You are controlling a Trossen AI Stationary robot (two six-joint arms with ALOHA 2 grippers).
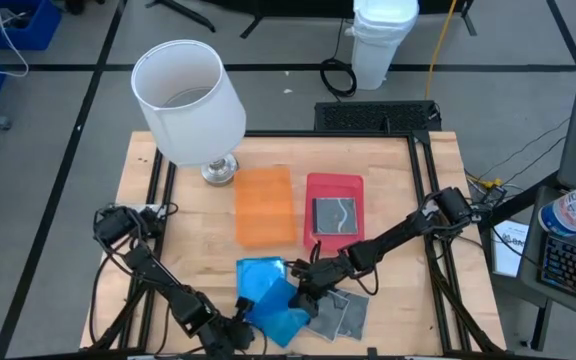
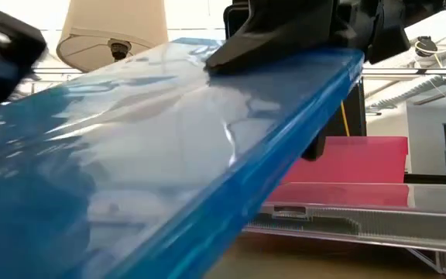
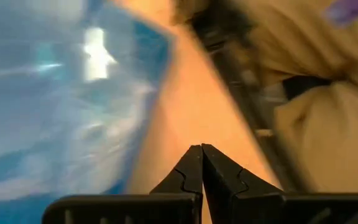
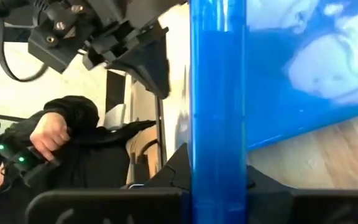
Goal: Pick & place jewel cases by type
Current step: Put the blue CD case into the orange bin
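Note:
Several translucent blue jewel cases (image 1: pixel 268 295) lie in a loose pile near the table's near edge. Clear cases with dark grey inside (image 1: pixel 340 315) lie just to their right. Another dark case (image 1: pixel 334 215) lies flat on the red tray (image 1: pixel 334 185), and the orange tray (image 1: pixel 265 205) is to the left of that. My right gripper (image 1: pixel 303 280) reaches in from the right and is shut on a blue case (image 2: pixel 169 147). My left gripper (image 1: pixel 236 328) is shut (image 3: pixel 201 152) beside the pile's near left side, over bare wood. My right gripper pinches one blue jewel case by its edge (image 4: pixel 219 155), which stands edge-on between the two fingers. The fingers come slanting down from the table's right. The case is tilted, with its held edge (image 2: pixel 324 66) raised and the rest sloping down toward the near left.
A white-shaded lamp (image 1: pixel 190 100) stands at the table's far left, its base (image 1: pixel 219 170) next to the orange tray. Bare wood shows along the left side and the far right of the table. A person in dark clothing (image 4: pixel 67 143) sits beyond the near edge.

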